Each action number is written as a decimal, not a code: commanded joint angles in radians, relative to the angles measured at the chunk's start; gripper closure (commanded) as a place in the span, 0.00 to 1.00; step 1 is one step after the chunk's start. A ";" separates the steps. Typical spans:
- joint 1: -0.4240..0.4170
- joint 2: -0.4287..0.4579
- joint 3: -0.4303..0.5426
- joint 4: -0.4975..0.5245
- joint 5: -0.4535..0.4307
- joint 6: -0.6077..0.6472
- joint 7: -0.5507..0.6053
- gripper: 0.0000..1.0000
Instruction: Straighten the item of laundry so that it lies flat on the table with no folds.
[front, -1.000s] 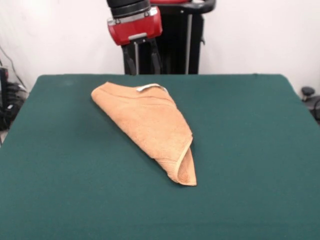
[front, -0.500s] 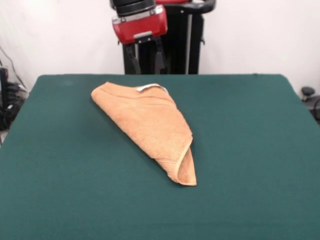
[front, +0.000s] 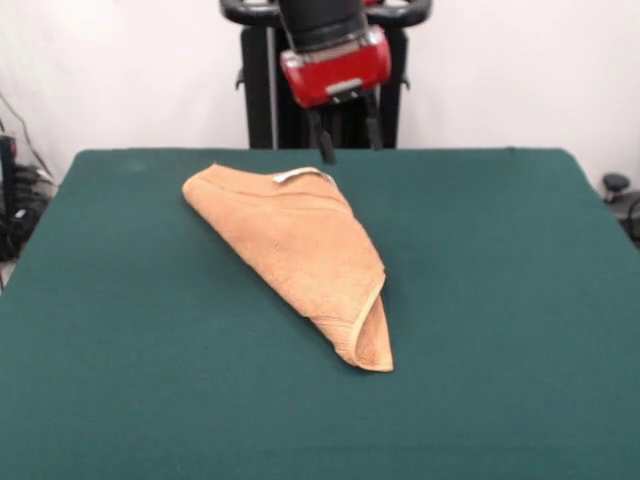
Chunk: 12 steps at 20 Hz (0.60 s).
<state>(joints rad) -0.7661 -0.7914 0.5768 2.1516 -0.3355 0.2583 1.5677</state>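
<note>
Towel (front: 295, 250), light orange-tan terry cloth, lies folded over on the dark green table (front: 500, 300) in a rough wedge shape, sitting a little toward 10 o'clock of the tabletop's centre. Its wide, rounded end points toward 11 o'clock and its narrow tip reaches toward 5 o'clock, where the upper layer curls over and shows a woven border band (front: 367, 318) running along the edge. A small white tag (front: 287, 176) peeks out at the cloth's 12 o'clock edge. The surface carries soft creases, and at least two layers are stacked, so the cloth is not flat. The gripper (front: 347, 143) hangs from the red and black arm (front: 333, 62) at about 12 o'clock of the scene, above the table's far edge and just toward 1 o'clock of the tag. Its two dark fingers (front: 325, 140) point downward with a clear gap between them, released and grasping nothing. The tip of the robot's right-hand finger appears just above the towel's upper corner, but whether it touches the cloth cannot be told from this angle. The rest of the green top around the towel is bare felt. Behind the table stands a black pedestal (front: 258, 90) against a white wall (front: 520, 70), and some dark cables (front: 18, 215) show at the 9 o'clock edge beyond the table.
</note>
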 joint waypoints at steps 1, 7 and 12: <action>0.060 0.227 -0.048 -0.043 -0.069 -0.156 0.116 0.00; 0.100 0.255 -0.109 -0.067 -0.069 -0.168 0.127 0.00; 0.131 0.273 -0.160 -0.085 -0.079 -0.221 0.139 0.00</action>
<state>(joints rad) -0.7045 -0.5648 0.4857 2.1498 -0.3821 0.1041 1.5677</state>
